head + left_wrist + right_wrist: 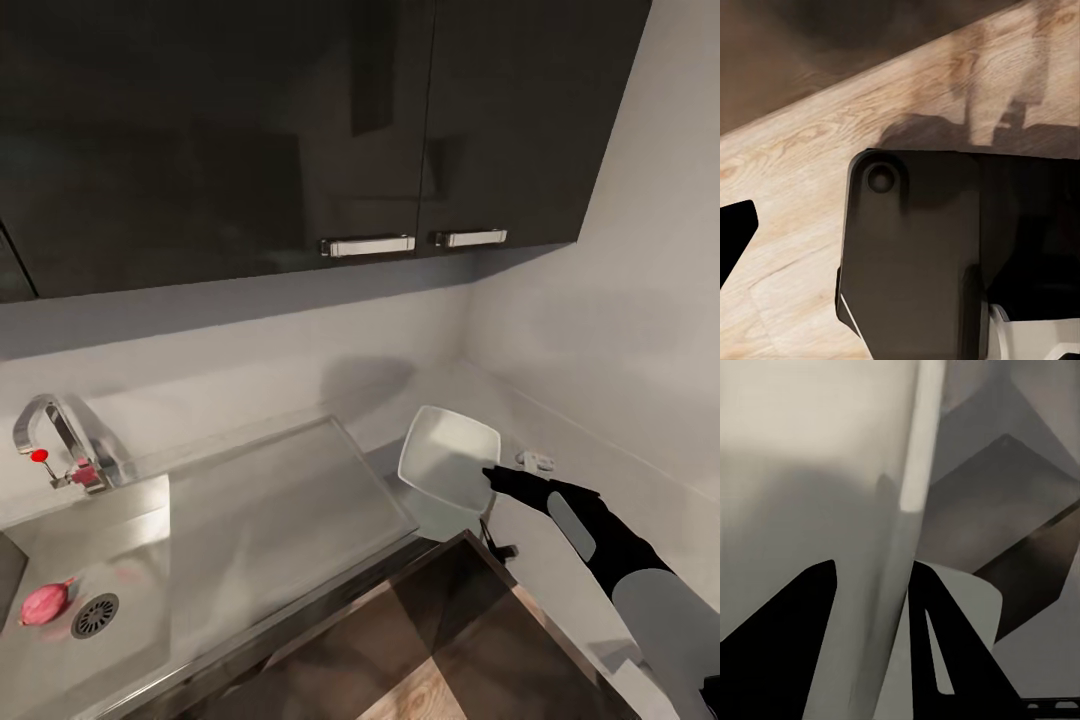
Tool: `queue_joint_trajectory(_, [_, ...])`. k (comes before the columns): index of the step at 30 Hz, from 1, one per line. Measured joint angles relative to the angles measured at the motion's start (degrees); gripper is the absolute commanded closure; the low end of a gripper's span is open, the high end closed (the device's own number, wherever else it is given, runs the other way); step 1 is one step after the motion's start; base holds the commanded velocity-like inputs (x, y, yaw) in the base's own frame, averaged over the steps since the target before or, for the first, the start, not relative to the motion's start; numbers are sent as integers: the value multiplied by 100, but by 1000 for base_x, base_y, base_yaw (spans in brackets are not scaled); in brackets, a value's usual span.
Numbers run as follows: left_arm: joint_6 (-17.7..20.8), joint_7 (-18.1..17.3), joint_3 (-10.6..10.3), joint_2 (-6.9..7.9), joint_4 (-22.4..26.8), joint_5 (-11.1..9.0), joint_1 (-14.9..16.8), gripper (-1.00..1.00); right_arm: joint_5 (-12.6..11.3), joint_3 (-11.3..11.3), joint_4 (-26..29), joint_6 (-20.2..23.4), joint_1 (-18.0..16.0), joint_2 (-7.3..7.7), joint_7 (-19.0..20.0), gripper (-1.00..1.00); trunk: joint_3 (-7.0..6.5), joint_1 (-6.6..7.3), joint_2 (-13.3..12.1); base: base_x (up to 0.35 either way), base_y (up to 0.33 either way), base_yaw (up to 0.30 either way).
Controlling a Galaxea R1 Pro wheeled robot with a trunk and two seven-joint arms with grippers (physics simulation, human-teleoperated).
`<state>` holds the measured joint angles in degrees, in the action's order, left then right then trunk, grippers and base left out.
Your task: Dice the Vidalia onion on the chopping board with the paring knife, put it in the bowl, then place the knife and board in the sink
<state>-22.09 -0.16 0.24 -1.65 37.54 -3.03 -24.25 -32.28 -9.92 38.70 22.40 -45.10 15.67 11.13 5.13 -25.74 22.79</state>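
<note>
On the grey countertop (300, 500), the sink (140, 610) held the Vidalia onion (46, 603) beside its drain. The right gripper (490, 476) pinched the rim of the white bowl (447, 458), which was tilted up, hollow facing the sink.

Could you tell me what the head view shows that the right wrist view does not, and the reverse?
Head view alone: the sink with its tap, the Vidalia onion lying in the basin beside the drain, and the dark wall cabinets.

Right wrist view alone: a close look at the two dark fingers straddling the bowl's rim.

Both: the white bowl held tilted in the right claw, above the grey countertop.
</note>
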Motion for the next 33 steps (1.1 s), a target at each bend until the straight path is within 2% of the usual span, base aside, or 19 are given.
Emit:
queue_joint_trajectory(12, [0,0,0,0,-2,0,0,-100,10,4,0,-12,-1,8,5,100,0,0,0,0,0,0])
queue_joint_trajectory(15, [0,0,-2,0,-8,-3,0,-100,-1,7,6,3,0,15,120,100,-19,0,0,-3,0,0])
queue_joint_trajectory(19, [1,1,-1,0,-31,0,0,-100,14,6,1,13,0,18,332,100,-54,-2,-1,-225,76,0])
queue_joint_trajectory(33, [0,0,1,0,-82,-1,0,-100,20,1,0,7,0,18,360,100,-170,-3,-1,-310,108,0])
